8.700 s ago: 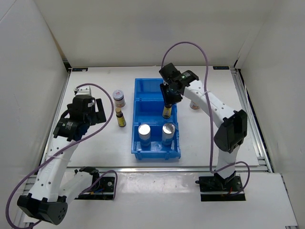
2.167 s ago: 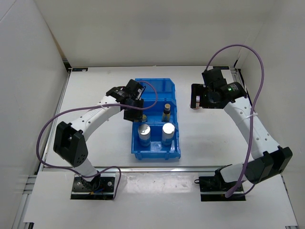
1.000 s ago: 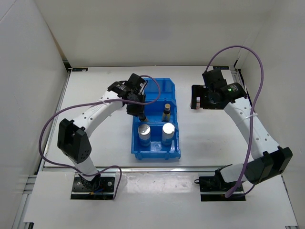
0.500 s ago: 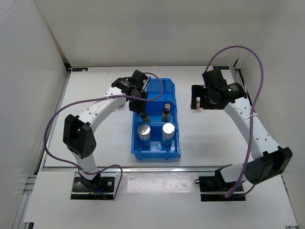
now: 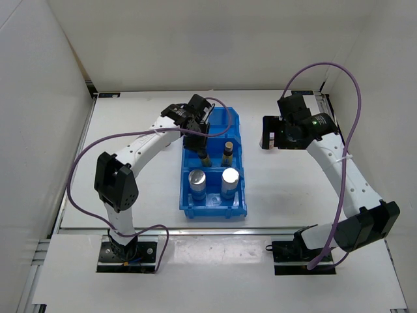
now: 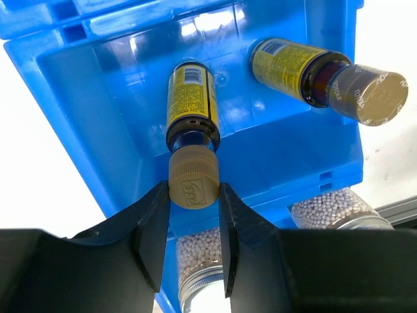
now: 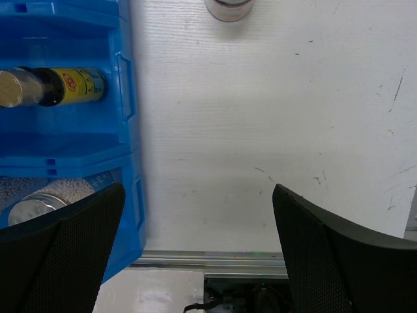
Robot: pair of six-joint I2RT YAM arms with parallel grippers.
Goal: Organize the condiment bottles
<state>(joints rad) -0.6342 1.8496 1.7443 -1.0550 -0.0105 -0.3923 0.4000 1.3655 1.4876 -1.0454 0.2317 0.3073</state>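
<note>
**Bottle goes into the bin.** The left fingers (image 6: 151, 225) are clamped on the tan cap of a slim brown bottle (image 6: 191, 98). They hold it upright in the middle compartment of the blue bin (image 6: 85, 111), beside its twin (image 6: 296, 62). The right fingers (image 7: 71, 254) hang wide apart over the desk (image 7: 260, 130), near a squat white-lidded jar (image 7: 227, 8) that stands outside the bin.

We judge the bottle to be light, rigid and probably glass, so breakable if dropped. Its glossy label could slip, so the cap, taken from above, is the surer hold.

We count two brown bottles in the bin, plus two silver-topped cylinders (image 5: 197, 177) filled with white beads in the near compartment. Only one jar shows; a second may be hidden under the left arm, but we cannot tell.
</note>
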